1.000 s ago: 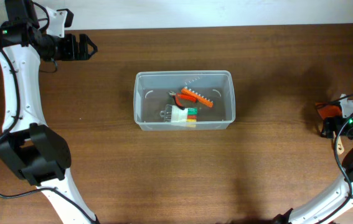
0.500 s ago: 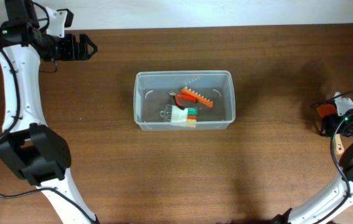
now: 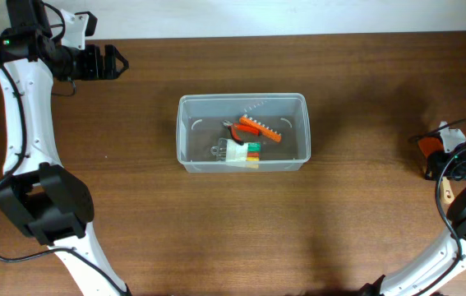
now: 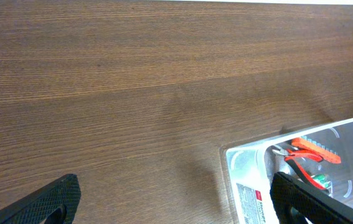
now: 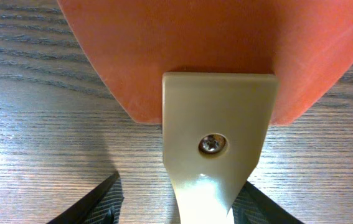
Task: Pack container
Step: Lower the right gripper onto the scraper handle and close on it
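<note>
The container (image 3: 241, 98), a clear plastic tub, stands mid-table and holds an orange tool (image 3: 260, 128) and a white block with coloured ends (image 3: 242, 150). Its corner (image 4: 251, 155) shows in the left wrist view. My left gripper (image 3: 118, 62) hovers open at the far left back, over bare wood, nothing between its fingers (image 4: 58, 199). At the right edge my right gripper (image 3: 450, 163) is down at an orange-and-beige tool (image 3: 427, 145). Its jaws straddle the beige handle (image 5: 216, 124). The right finger (image 5: 260, 202) is against the handle. The left finger (image 5: 98, 202) stands a little apart.
The table's back edge meets a white wall just behind the left gripper. The white piece (image 3: 449, 129) by the orange tool at the right edge is part of the right gripper. Brown wood surrounds the tub on all sides.
The right gripper's jaws have narrowed around the beige handle, and the orange tool has stayed in place. The left arm and the tub have not moved.
</note>
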### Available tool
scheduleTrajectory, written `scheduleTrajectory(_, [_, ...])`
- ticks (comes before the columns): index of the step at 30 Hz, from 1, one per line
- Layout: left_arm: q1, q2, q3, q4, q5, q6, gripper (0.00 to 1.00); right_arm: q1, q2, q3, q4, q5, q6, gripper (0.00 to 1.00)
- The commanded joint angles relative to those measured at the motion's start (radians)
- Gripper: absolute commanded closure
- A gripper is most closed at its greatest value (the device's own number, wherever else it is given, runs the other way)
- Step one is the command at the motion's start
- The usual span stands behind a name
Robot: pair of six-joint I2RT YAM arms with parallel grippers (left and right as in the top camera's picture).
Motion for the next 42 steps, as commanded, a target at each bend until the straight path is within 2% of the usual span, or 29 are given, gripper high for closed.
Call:
scheduleTrajectory(1, [0.003,-0.001,0.016,0.002,0.0,-0.009,0.01,0.004,0.019,0.0,0.002,0.027,-0.003,0.45])
scheduleTrajectory(9, [0.003,-0.001,0.016,0.002,0.0,-0.009,0.01,0.004,0.019,0.0,0.01,0.043,-0.003,0.56])
scheduleTrajectory(16, [0.003,-0.001,0.016,0.002,0.0,-0.009,0.01,0.004,0.019,0.0,0.013,0.043,-0.003,0.59])
scheduleTrajectory(19, [0.003,-0.001,0.016,0.002,0.0,-0.009,0.01,0.004,0.019,0.0,0.013,0.043,-0.003,0.64])
scheduleTrajectory(28, [0.003,-0.001,0.016,0.002,0.0,-0.009,0.01,0.004,0.019,0.0,0.014,0.043,-0.003,0.73])
scheduleTrajectory(42, [0.003,-0.001,0.016,0.002,0.0,-0.009,0.01,0.005,0.019,0.001,0.021,0.043,0.04,0.77])
